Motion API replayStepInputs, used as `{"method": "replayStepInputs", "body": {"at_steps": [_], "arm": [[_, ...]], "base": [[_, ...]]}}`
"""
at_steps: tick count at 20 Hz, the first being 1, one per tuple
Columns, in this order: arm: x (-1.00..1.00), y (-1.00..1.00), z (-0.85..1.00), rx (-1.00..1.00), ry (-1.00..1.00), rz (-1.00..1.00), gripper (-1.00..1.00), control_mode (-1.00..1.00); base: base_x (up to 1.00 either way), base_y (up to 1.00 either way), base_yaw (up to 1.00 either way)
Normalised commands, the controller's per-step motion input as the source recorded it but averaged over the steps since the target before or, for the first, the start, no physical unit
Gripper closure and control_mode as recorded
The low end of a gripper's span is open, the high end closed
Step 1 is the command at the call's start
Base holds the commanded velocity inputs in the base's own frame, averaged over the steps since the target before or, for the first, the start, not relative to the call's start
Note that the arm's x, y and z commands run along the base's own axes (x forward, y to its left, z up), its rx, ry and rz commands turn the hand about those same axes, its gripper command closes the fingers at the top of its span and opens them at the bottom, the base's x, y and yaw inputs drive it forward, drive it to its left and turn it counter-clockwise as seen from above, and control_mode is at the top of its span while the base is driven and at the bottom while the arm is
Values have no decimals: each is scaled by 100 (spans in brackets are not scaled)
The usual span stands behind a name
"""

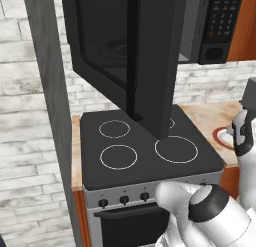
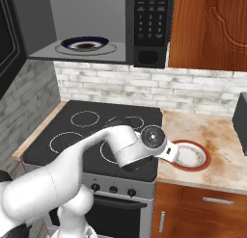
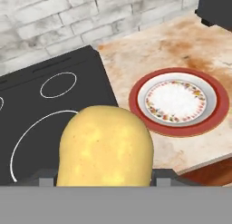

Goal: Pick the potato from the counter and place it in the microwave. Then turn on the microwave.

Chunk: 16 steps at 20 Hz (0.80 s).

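My gripper [image 3: 104, 180] clamped on potato [image 3: 105, 146]. Plate [image 3: 177, 102] ahead, right of my hand, empty. Microwave [image 2: 144, 30] open, holds dish [image 2: 86, 43].

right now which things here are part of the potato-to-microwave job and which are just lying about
Part of the job:
- potato, between the gripper fingers
- microwave, door open
- counter

Just lying about:
- red-rimmed plate on the counter
- stovetop
- blue-rimmed dish inside the microwave

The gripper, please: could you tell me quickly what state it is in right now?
Gripper: closed on the potato, held above the stovetop beside the plate.
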Motion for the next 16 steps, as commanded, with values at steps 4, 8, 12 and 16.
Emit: {"method": "replayStepInputs", "body": {"at_steps": [4,8,12,16], "arm": [[-38,39,100,0,-1,4,100,-100],[-5,33,100,0,1,6,100,-100],[5,27,100,0,13,8,100,-100],[22,29,89,0,19,11,100,-100]], "base": [[0,0,0],[0,0,0],[0,0,0],[0,0,0]]}}
